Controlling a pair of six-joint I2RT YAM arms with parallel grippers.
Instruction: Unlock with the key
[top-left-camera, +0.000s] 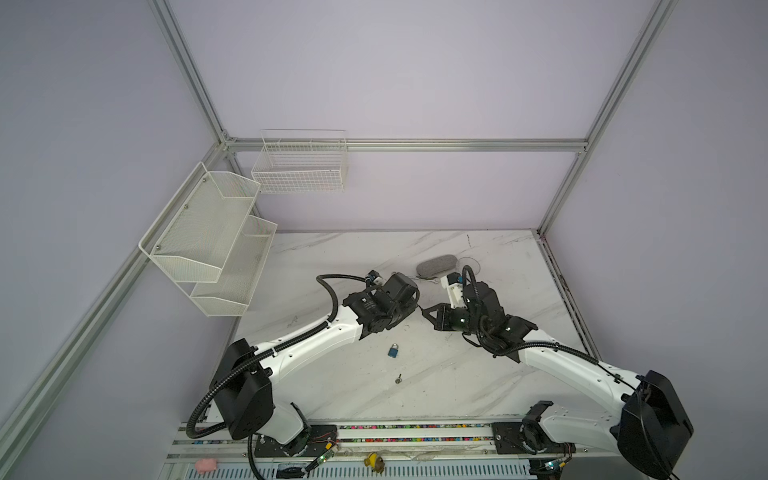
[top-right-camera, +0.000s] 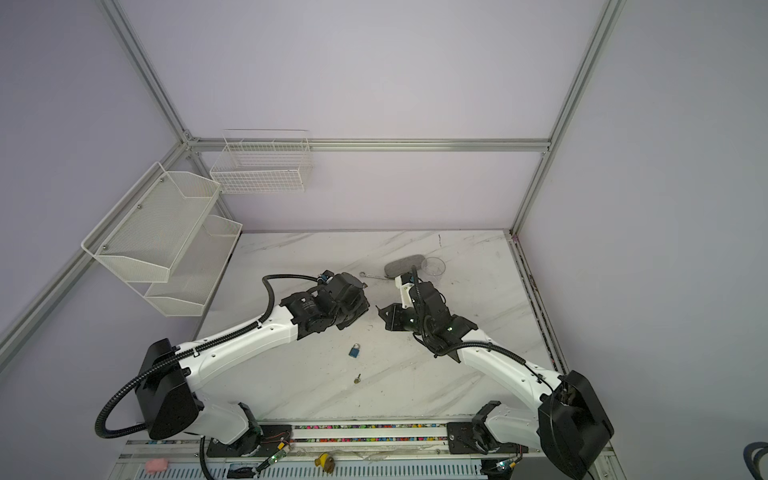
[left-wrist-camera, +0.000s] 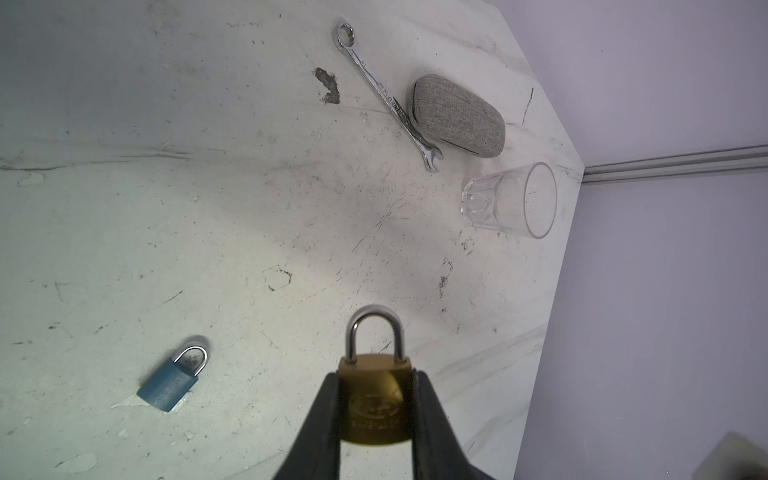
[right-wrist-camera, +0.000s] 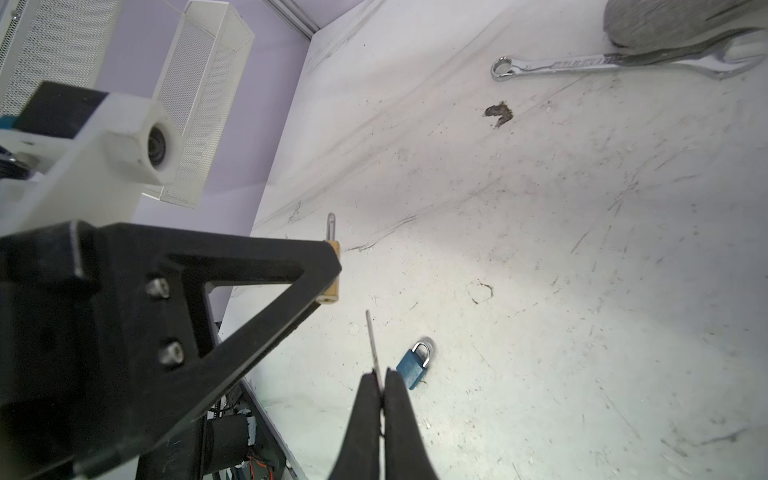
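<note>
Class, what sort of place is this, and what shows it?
Probably a robotics lab test cell: a left arm and right arm mounted at a marble-patterned table, enclosed by an aluminium frame.

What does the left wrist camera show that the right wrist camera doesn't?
Only the left wrist view: the clear glass, and the front face of the brass padlock clamped in the left pincer. Only the right wrist view: the key gripped in the right pincer, not yet in the padlock, and the white mesh shelf. Both: the brass padlock, the blue padlock, the wrench and the grey case.
</note>
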